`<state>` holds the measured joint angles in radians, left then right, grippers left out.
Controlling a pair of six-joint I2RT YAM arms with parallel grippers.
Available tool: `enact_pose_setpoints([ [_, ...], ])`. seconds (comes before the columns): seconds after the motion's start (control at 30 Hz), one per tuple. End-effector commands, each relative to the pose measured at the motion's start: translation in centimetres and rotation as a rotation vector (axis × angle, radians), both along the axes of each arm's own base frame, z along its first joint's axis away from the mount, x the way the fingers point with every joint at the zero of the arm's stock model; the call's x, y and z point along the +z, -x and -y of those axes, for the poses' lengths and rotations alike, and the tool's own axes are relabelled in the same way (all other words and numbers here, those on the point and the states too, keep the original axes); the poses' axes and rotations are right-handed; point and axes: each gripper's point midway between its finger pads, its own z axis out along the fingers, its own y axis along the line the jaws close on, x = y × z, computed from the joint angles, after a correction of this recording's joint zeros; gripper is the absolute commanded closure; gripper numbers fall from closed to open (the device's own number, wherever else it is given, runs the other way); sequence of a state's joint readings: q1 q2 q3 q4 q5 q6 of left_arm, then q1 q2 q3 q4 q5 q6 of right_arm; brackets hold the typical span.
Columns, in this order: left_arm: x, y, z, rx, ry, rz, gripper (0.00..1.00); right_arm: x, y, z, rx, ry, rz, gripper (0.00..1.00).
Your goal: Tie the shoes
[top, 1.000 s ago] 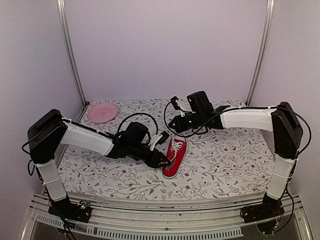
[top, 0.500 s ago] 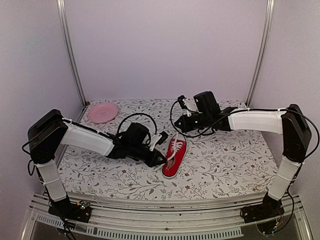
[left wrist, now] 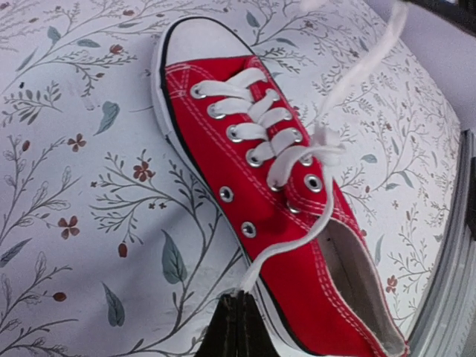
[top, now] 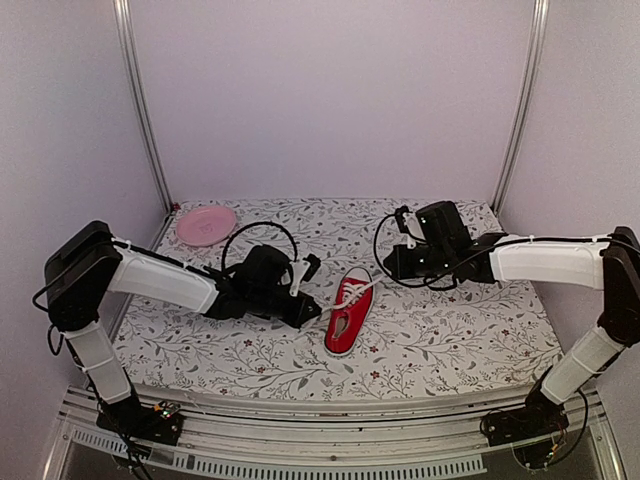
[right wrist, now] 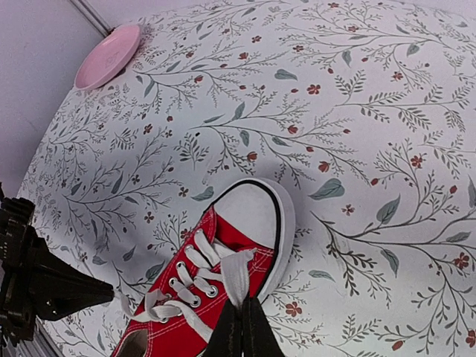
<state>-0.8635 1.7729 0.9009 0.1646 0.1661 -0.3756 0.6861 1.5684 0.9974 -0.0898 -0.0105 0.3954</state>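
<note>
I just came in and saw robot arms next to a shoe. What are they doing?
Two robot arms are working on tying a red sneaker lying on the flowery table. The left gripper is pinched shut on one white lace, and the right gripper is pinched on the other lace. The laces stretch out to opposite sides. There is no bow yet.

Stretched laces [left wrist: 325, 143] — obstacle flanking sneaker [top: 347, 318]

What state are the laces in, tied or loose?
Untied: no bow; one lace end runs to the left gripper, the other to the right gripper.
</note>
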Motion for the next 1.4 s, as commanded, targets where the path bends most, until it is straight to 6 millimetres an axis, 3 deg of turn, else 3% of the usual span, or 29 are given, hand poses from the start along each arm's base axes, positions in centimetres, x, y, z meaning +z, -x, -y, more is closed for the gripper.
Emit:
enact_pose_setpoints([
  [0.0, -0.5, -2.3, -3.3, 0.186, -0.065, 0.019, 1.00, -0.1, 0.5, 3.0, -0.131, 0.000, -0.028, 0.98],
  [0.23, -1.3, -2.6, -5.0, 0.231, -0.044, -0.018, 1.00, -2.4, 2.3, 4.6, -0.166, 0.000, -0.109, 0.98],
  [0.43, -3.0, -2.1, -5.8, 0.241, -0.061, -0.055, 1.00, -7.9, 4.8, 6.7, -0.234, 0.049, -0.248, 0.98],
  [0.57, -3.5, -1.9, -6.3, 0.247, -0.063, -0.061, 1.00, -10.0, 6.2, 7.9, -0.282, 0.055, -0.310, 0.98],
  [0.8, -3.5, -1.5, -5.7, 0.210, -0.038, -0.065, 1.00, -9.6, 6.3, 8.6, -0.308, 0.037, -0.299, 0.98],
  [0.93, -4.1, -1.9, -7.3, 0.279, -0.097, -0.060, 1.00, -10.2, 6.4, 10.3, -0.371, 0.047, -0.313, 0.98],
  [1.0, -3.4, -2.0, -7.7, 0.288, -0.083, -0.046, 1.00, -9.4, 6.2, 10.9, -0.398, 0.032, -0.298, 0.98],
  [1.2, -2.1, -1.6, -6.2, 0.199, -0.026, -0.029, 1.00, -6.8, 4.9, 13.3, -0.451, 0.038, -0.230, 0.98],
  [1.37, -3.0, -1.1, -5.3, 0.151, -0.019, -0.059, 1.00, -8.1, 5.3, 13.8, -0.439, 0.049, -0.258, 0.98],
])
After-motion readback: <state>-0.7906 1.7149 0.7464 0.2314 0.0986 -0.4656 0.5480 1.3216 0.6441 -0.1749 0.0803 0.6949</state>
